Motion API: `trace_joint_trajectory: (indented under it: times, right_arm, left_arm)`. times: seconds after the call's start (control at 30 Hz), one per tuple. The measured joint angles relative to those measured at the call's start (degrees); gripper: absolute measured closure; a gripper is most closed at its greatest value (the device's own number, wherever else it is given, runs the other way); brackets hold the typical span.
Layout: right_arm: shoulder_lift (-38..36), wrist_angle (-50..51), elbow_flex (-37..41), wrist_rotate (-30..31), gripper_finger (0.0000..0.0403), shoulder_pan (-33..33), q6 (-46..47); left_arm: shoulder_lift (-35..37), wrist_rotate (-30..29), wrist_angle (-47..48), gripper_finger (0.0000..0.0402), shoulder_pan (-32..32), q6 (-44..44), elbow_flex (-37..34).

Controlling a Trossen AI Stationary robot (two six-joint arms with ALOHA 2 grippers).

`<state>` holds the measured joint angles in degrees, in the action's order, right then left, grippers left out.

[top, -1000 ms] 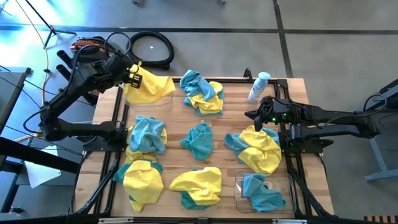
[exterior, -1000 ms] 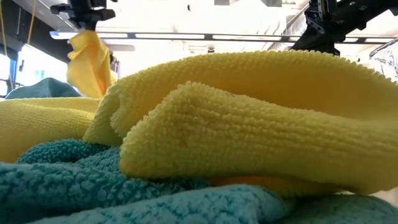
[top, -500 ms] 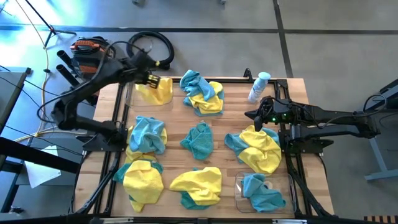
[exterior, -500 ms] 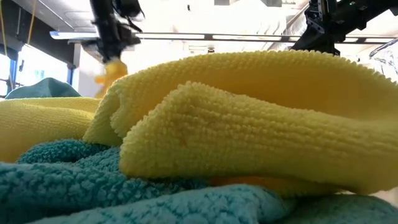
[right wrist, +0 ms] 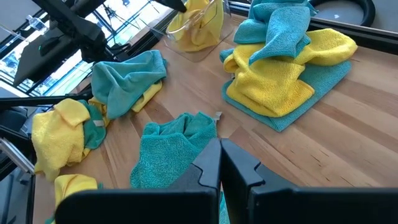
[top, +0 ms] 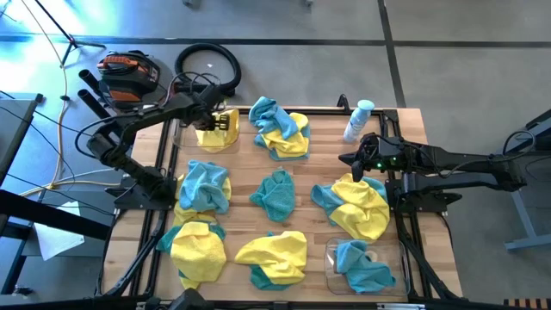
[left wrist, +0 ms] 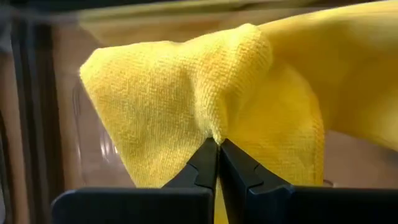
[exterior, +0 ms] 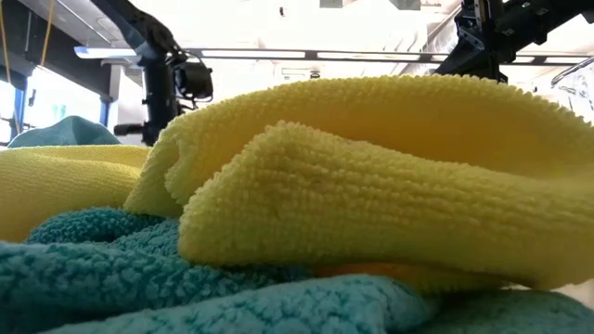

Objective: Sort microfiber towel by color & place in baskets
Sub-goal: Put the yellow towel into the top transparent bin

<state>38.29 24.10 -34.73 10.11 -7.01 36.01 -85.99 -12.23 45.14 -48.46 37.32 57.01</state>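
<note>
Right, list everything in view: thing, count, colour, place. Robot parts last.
Held towel: one, yellow, in the far-left basket.
Far-left basket: one, clear, far-left table corner.
Near-right basket: one, clear, near-right corner, holding a teal towel.
Loose towels: six piles, yellow and teal mixed, spread over the wooden table.
Spray bottle: one, white and blue, far-right of the table.
Hose coil: one, black, on the floor beyond the table.
Left gripper: shut on the held towel, over the far-left basket.
Right gripper: shut, empty, waiting at the table's right side.
</note>
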Motion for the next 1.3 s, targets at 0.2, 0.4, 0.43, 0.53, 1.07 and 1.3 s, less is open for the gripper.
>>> trace_joint_trajectory:
  times: [0.2, 0.4, 0.43, 0.53, 1.07, 1.3]
  right_arm:
    - [0.0, 0.0, 0.0, 0.0, 0.0403, 0.0, -0.4]
    - [0.0, 0.0, 0.0, 0.0, 0.0403, 0.0, -0.4]
    - [0.0, 0.0, 0.0, 0.0, 0.0403, 0.0, -0.4]
    - [0.0, 0.0, 0.0, 0.0, 0.0403, 0.0, -0.4]
    - [0.0, 0.1, 0.0, -1.1, 0.0403, 0.0, -0.4]
    - [0.0, 0.2, 0.0, -1.1, 0.0403, 0.0, -0.4]
  left_arm:
    - [-1.1, 1.5, -4.2, 0.0378, 0.0, 2.6, -4.1]
    - [-3.6, 2.7, -8.1, 0.0337, 0.0, 3.1, -6.2]
    - [-4.1, 2.7, -8.4, 0.0331, 0.0, 3.1, -6.5]
    - [-5.2, 2.7, -9.8, 0.0318, 0.0, 3.1, -6.7]
    - [-6.0, 2.7, -10.7, 0.0312, 0.3, 3.1, -6.7]
    - [-6.0, 2.7, -10.8, 0.0312, 0.2, 3.0, -6.7]
